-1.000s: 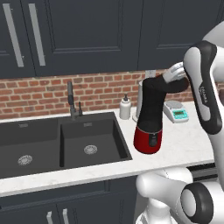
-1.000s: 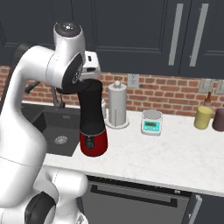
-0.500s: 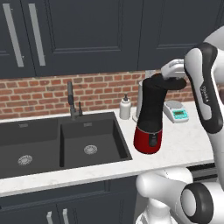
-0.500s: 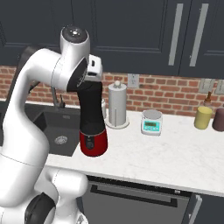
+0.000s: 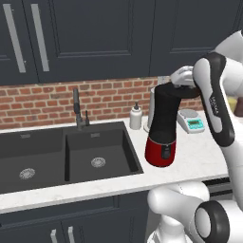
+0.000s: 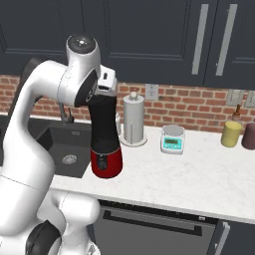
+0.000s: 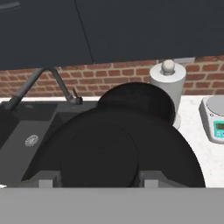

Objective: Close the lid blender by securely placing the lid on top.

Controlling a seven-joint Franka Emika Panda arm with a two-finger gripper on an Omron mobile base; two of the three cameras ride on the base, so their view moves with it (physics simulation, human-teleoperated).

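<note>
The blender [image 5: 162,129] is seen upright on the white bench [image 5: 199,159], just right of the dark double sink [image 5: 57,152], with its red base [image 6: 106,162] near the front edge and its tall black jar [image 6: 104,122] rising from it. A small black knob is shown on the front of the base.

The gripper [image 5: 182,80] is positioned at the top of the jar, in the left base view and again in the right base view [image 6: 105,85], partly hidden by the white arm. In the hand view the lid [image 7: 113,153] is seen as a large black disc right in front of the camera, close between the two dark fingertips [image 7: 48,178], and the jar's round top [image 7: 138,100] is seen just beyond it. The lid appears held by the gripper, with the fingers closed in to its sides. Whether the lid is already touching the jar rim cannot be told.

A white paper towel roll [image 6: 133,119] on a stand is placed just behind and to the right of the blender. A small kitchen scale [image 6: 172,139] is set further right on the bench, well apart from the blender. A white soap bottle [image 5: 136,117] is located behind the sink's right corner, beside the tap [image 5: 78,111]. A yellow jar [image 6: 231,133] is seen far right against the brick wall [image 5: 42,102].
</note>
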